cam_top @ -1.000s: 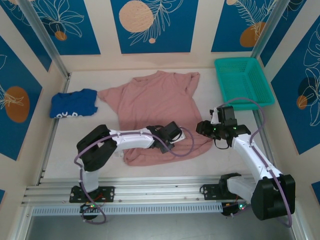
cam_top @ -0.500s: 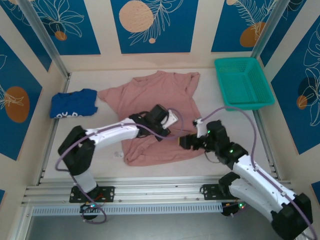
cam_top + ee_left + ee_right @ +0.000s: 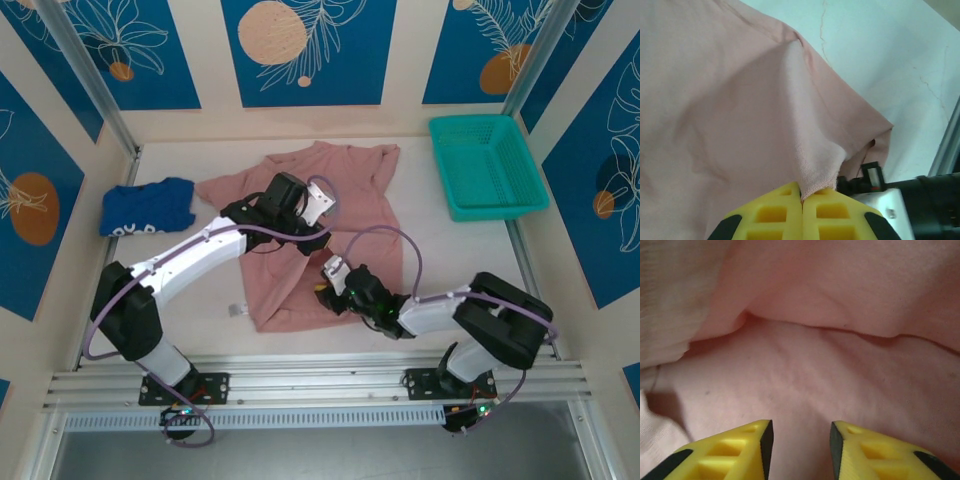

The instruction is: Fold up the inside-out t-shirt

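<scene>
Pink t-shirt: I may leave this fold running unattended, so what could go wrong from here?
The left gripper pinches just a small tuck of the pink t-shirt at its fingertips; a pull might slip it free. The right gripper sits open among folded layers, so closing could catch several layers.

Dusty-pink plain t-shirt (image 3: 350, 195); royal-blue garment (image 3: 147, 207), white lettering; teal basket (image 3: 495, 210); white bench (image 3: 470, 255); blue wall panels (image 3: 300, 50), leaf-and-orange-disc pattern.
</scene>
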Controlling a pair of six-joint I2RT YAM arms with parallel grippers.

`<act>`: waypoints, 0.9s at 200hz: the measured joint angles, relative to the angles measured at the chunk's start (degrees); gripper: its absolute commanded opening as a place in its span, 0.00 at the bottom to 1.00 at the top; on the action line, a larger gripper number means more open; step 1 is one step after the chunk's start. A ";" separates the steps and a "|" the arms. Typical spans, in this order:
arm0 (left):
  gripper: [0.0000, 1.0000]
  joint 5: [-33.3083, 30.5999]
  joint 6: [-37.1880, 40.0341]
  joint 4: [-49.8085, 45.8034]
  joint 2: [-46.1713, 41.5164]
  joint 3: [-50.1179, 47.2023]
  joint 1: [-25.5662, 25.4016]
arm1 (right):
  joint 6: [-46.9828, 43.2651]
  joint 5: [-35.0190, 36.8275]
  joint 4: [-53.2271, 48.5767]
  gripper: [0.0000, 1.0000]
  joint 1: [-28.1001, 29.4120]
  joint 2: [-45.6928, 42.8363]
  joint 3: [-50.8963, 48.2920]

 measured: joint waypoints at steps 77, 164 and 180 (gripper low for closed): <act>0.00 4.33 -0.92 -5.25 -1.38 6.32 0.20 | -2.43 9.22 8.90 0.32 -0.72 13.20 5.03; 0.00 12.02 -2.86 -6.38 -5.18 12.57 -0.37 | -1.25 16.35 3.56 0.32 -3.63 16.94 16.74; 0.00 12.31 -2.97 -6.62 -5.18 13.22 -0.81 | -0.98 16.76 1.57 0.33 -4.20 17.97 18.34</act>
